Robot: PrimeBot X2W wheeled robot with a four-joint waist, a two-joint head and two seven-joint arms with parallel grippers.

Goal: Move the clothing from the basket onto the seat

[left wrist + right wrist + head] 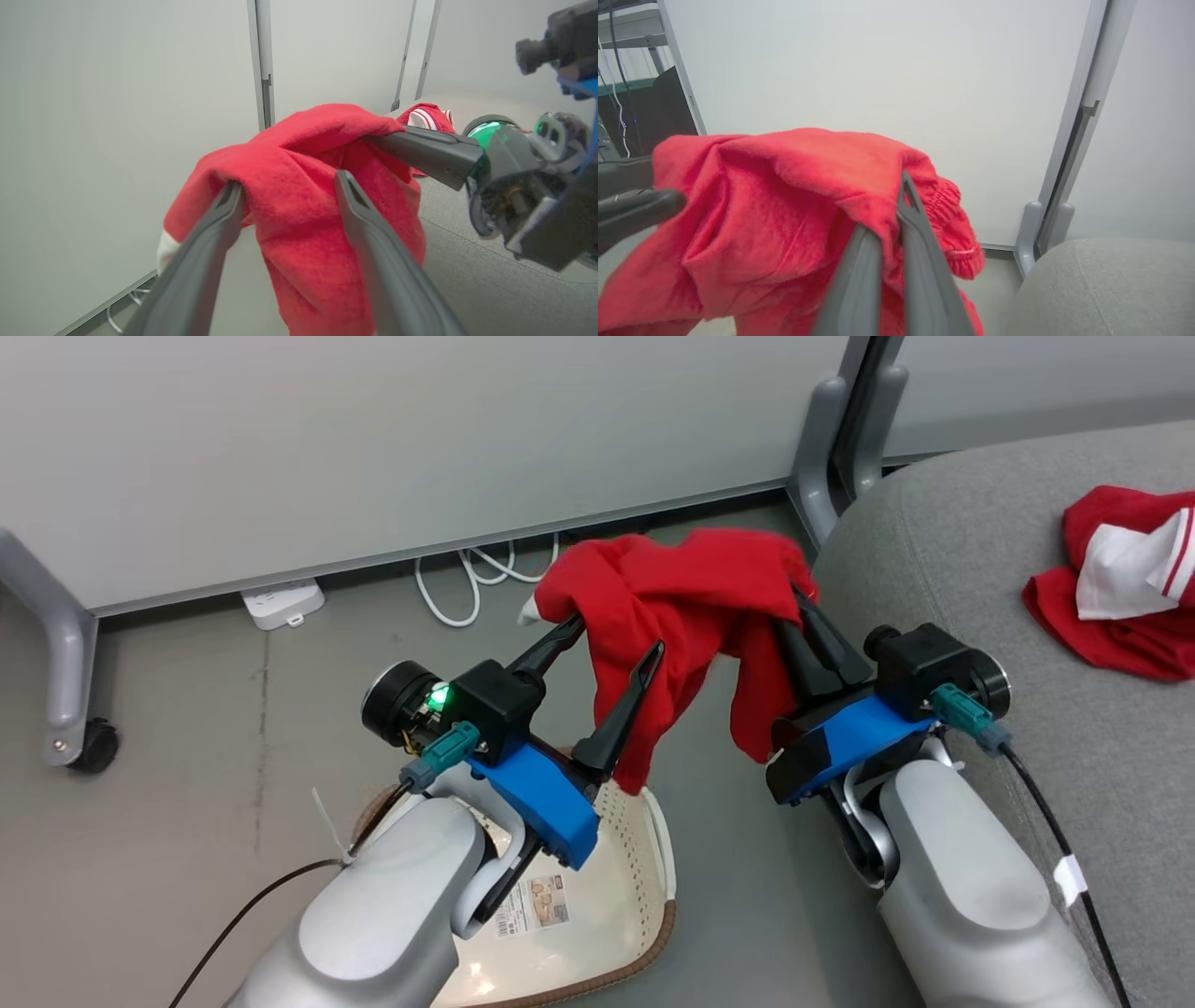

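1. Red cloth is pinched between the closed fingers of my right claw. The grip sits close to an elasticated hem, as the right wrist view shows.
2. My left claw stands wide open and grips nothing. One finger lies under a fold of the same red garment; the other stands in front of it.
3. Risk, in my judgement: if the right arm carries toward the seat while that fold rides on the left finger, the cloth may snag, stretch or pull out of its single pinch.
4. Risk: the garment hangs in the air over the floor, between the basket and the seat. A slip here would land it on the floor, not the cushion.
5. Risk: the long hanging tail may drag on the seat's rounded edge and bunch there.
6. Appearance: soft, napped, nearly all red and crumpled, with a small white patch at one end.
7. The other garment, red with white panels and striped trim, lies crumpled on the seat, well apart from my claws.
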